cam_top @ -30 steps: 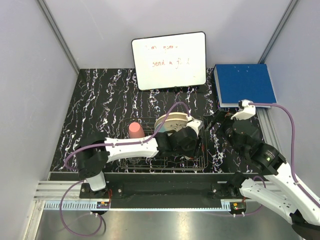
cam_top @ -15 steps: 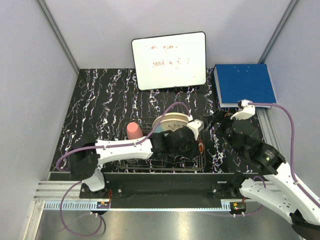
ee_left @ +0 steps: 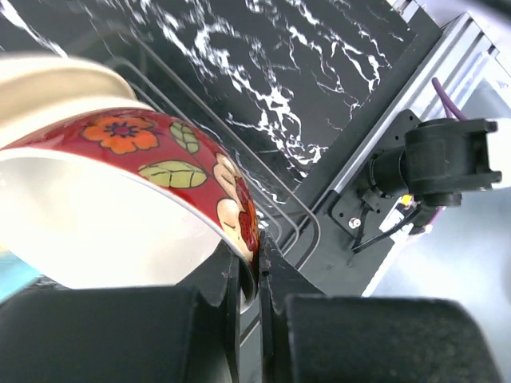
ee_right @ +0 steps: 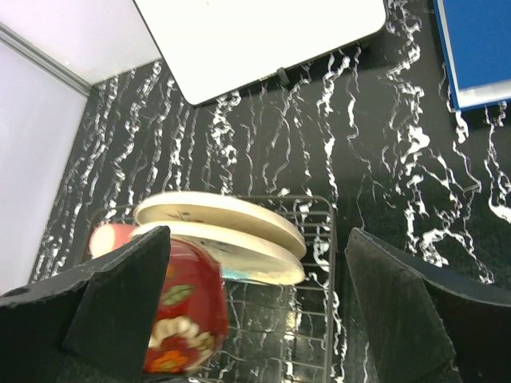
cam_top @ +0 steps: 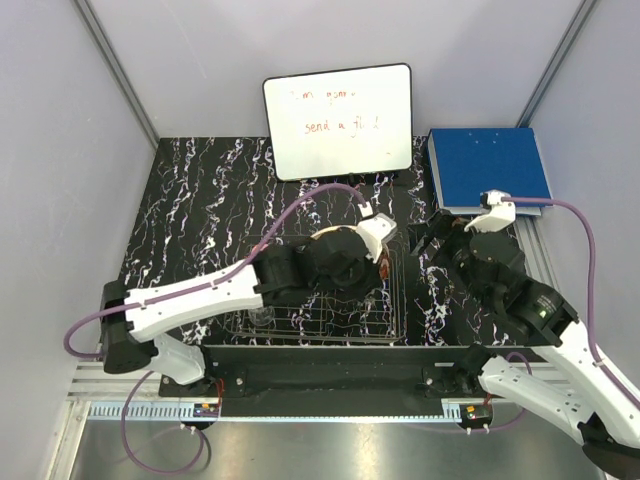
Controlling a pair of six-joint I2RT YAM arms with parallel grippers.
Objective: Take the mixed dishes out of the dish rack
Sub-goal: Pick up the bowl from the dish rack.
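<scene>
My left gripper is shut on the rim of the bowl, which is cream inside and red with flowers outside. It holds the bowl tilted above the dish rack. The top view shows the left gripper over the rack's right half. Two cream plates stand on edge in the rack, with the bowl in front of them and the pink cup to their left. A small clear glass sits in the rack's front left. My right gripper is open and empty, right of the rack.
A whiteboard leans against the back wall. A blue box lies at the back right. The black marbled tabletop surrounds the rack. The left arm covers the pink cup in the top view.
The left arm has risen and stretched back over the rack, lifting the bowl by its rim. It now covers the pink cup in the top view. The right arm barely moved.
</scene>
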